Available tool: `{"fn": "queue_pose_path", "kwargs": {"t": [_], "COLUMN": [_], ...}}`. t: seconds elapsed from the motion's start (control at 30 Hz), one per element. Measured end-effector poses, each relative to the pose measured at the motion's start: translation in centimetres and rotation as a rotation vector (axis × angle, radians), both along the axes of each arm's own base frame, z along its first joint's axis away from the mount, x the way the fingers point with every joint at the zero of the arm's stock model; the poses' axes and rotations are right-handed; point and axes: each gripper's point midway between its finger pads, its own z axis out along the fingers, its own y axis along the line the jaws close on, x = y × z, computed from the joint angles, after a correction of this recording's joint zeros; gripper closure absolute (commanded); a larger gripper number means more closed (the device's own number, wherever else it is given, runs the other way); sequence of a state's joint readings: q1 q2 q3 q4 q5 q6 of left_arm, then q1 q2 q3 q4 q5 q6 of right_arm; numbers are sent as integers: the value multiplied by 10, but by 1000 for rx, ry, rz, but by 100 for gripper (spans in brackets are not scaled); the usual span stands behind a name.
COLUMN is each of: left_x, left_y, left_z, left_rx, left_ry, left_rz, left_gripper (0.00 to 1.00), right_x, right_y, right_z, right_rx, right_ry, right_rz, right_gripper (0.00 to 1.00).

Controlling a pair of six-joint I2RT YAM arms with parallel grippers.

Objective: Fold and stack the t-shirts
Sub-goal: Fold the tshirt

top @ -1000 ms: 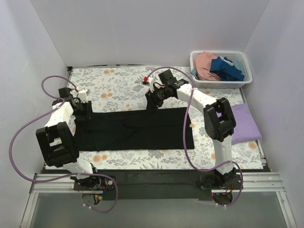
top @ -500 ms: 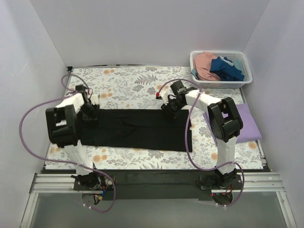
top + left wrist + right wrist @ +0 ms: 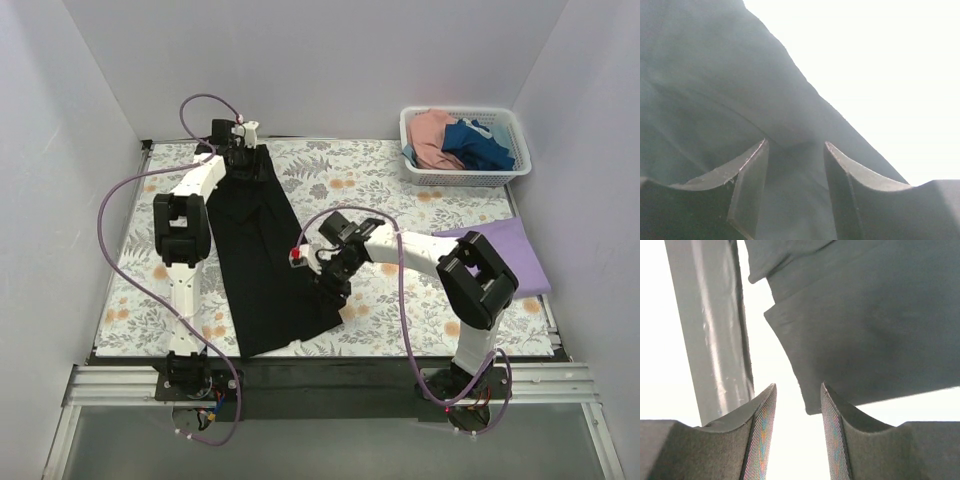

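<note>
**Operator:** Where is the black one lying?

**Spotter:** Your black t-shirt point(image 3: 262, 250) lies flat on the flowered table point(image 3: 420, 200) as one long, narrow strip. It runs from the far left corner toward the near edge and slants a little to the right as it comes toward the arm bases.

**Operator:** And my left side?

**Spotter:** Your left gripper point(image 3: 243, 160) sits at the far end of that strip, right over the cloth. In its wrist view, your fingers point(image 3: 751, 172) stand partly open. Dark cloth fills the gap between them and spreads past the tips. The jaws are not pressed together on it.

**Operator:** The right?

**Spotter:** Your right gripper point(image 3: 332, 283) is low at the strip's right edge, toward its near end. Its fingers point(image 3: 762, 420) are parted by a narrow gap, and the bright table shows through. A corner of the black cloth lies just past the tips, so you have hold of nothing there.

**Operator:** And the other shirts?

**Spotter:** Your lavender t-shirt point(image 3: 510, 255) lies folded flat by the table's right edge, well apart from the black one. The pink t-shirt point(image 3: 432, 135) and the dark blue t-shirt point(image 3: 478, 143) are bunched together inside the white basket point(image 3: 465, 180) at the far right corner. Pink is on the left, blue on the right, and the two are touching.
</note>
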State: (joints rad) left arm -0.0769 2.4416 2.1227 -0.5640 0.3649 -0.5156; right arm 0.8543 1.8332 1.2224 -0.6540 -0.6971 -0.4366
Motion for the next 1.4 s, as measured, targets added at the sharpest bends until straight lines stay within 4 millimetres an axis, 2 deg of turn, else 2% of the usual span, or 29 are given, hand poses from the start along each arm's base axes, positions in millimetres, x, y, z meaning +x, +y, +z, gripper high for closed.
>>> {"fn": "queue_pose_path", "kwargs": {"t": [0.07,0.13,0.17,0.23,0.3,0.33,0.4,0.47,0.5,0.63,0.7,0.77,0.83,0.97,1.03,1.07,1.1,1.13,1.2,1.3,1.33,1.4], "left_x": [-21,-35,-37,-40,-42,-43,-51,-63,-68,-80,-74,-73,-69,-57,-53,-52,-51,-50,-52,-45,-42,-40], "left_y": [-9,-7,-3,6,14,18,24,27,27,25,21,10,-12,-78,-112,-127,-140,-149,-156,-146,-138,-121], "left_z": [19,44,58,82,92,91,73,45,29,-29,-31,-34,-35,-33,-32,-31,-28,-27,-25,-14,-8,5], "left_rx": [-36,-51,-54,-50,-34,-29,-18,-6,1,13,6,6,-3,-55,-95,-111,-128,-144,-174,-213,-221,-233], "left_ry": [-13,-39,-67,-113,-135,-131,-88,-9,38,194,196,204,205,186,174,172,169,165,175,165,157,145], "left_rz": [-9,4,14,39,64,73,85,92,94,92,87,67,28,-95,-148,-171,-190,-203,-209,-184,-170,-142], "left_gripper": [52,55,60,65,74,74,74,77,81,89,90,91,92,90,87,85,79,75,67,64,64,64], "right_x": [18,38,46,54,57,58,58,59,59,56,51,44,33,9,4,3,4,9,33,108,131,190], "right_y": [2,4,5,7,10,11,13,13,14,17,17,17,17,19,18,17,15,12,5,-7,-9,-18], "right_z": [12,21,22,19,10,2,-13,-25,-29,-32,-32,-32,-32,-30,-29,-28,-27,-24,-13,20,32,60], "right_rx": [30,52,59,59,48,36,11,-13,-16,2,23,39,54,70,66,65,63,61,72,136,157,200], "right_ry": [-30,-69,-85,-101,-98,-90,-72,-61,-59,-48,-38,-27,-6,39,54,63,77,92,105,38,-2,-126], "right_rz": [-36,-70,-83,-98,-104,-107,-114,-123,-124,-139,-149,-153,-151,-120,-115,-116,-124,-143,-207,-360,-394,-487], "right_gripper": [54,54,55,57,58,59,60,62,62,63,63,63,62,59,59,59,59,58,57,56,56,57]}}
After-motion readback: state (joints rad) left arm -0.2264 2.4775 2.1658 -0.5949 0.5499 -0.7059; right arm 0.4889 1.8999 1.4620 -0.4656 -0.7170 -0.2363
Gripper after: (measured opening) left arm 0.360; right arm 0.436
